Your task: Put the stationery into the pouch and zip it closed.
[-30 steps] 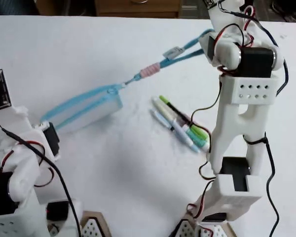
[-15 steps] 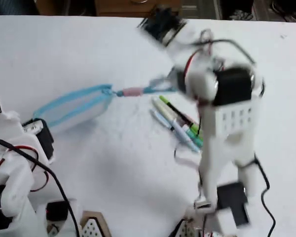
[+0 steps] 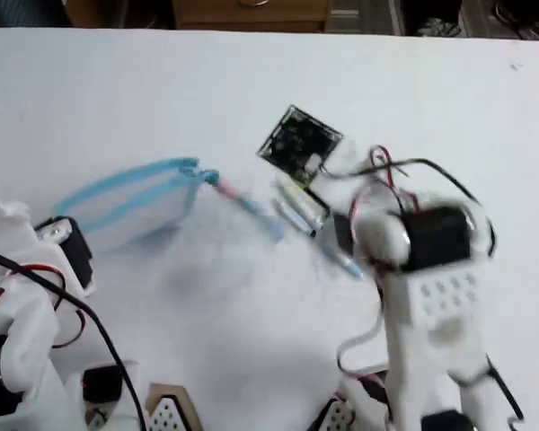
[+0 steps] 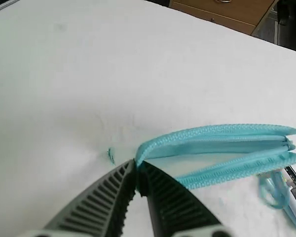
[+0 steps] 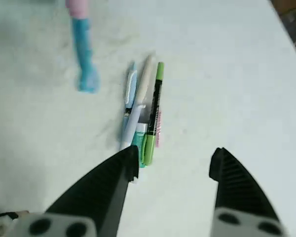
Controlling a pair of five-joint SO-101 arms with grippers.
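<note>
Tabletop (image 3: 117, 99), white, carries pouch (image 3: 126, 211) and pens (image 5: 144, 116); wooden cabinet (image 3: 251, 13) behind.

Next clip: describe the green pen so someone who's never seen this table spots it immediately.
On the white table, find the bundle of pens just ahead of the open right end effector. The green pen lies on the bundle's side away from the blue strap; it alone has bright green ends and a black barrel, beside pale blue and cream neighbours.

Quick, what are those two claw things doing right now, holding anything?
Left gripper: shut on the end of the blue pouch.
Right gripper: open, holding nothing, near the pens.
</note>
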